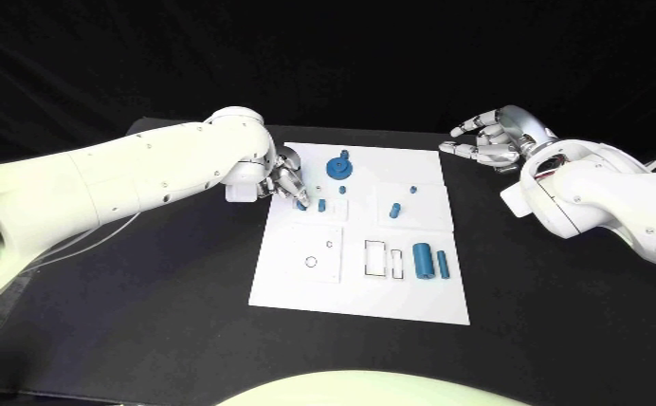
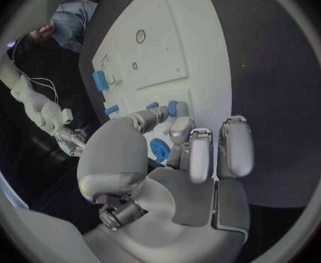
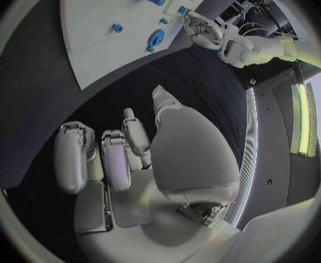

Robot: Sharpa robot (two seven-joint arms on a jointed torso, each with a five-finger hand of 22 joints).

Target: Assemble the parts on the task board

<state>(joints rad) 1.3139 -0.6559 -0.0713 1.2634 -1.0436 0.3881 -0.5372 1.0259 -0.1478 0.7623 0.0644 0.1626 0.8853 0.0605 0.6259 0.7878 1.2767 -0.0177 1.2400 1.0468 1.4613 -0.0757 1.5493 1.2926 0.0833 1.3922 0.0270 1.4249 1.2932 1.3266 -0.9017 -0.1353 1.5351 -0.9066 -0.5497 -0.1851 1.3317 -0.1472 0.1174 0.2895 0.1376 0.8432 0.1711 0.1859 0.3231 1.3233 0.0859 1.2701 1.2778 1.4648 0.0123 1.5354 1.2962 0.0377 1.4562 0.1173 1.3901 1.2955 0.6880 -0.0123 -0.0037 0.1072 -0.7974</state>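
Note:
The white task board (image 1: pixel 358 278) lies mid-table. My left hand (image 1: pixel 283 181) reaches over its far-left part and pinches a small blue peg (image 1: pixel 300 204) between thumb and a finger, low over the board. The left wrist view shows that peg (image 2: pixel 172 107) at the fingertips (image 2: pixel 180 127), with a second small peg (image 2: pixel 153 105) beside it. This second peg (image 1: pixel 321 205) stands just right of the held one. A round blue piece (image 1: pixel 340 171) sits further back. My right hand (image 1: pixel 492 140) hovers off the board's far right corner, fingers loosely apart, holding nothing.
Two blue cylinders (image 1: pixel 432 262) lie side by side at the board's right, next to rectangular slots (image 1: pixel 379 258). Two small blue pieces (image 1: pixel 393 209) (image 1: pixel 414 189) stand in the right half. A square recess with a hole (image 1: pixel 318 256) is at the lower left. Black table surrounds the board.

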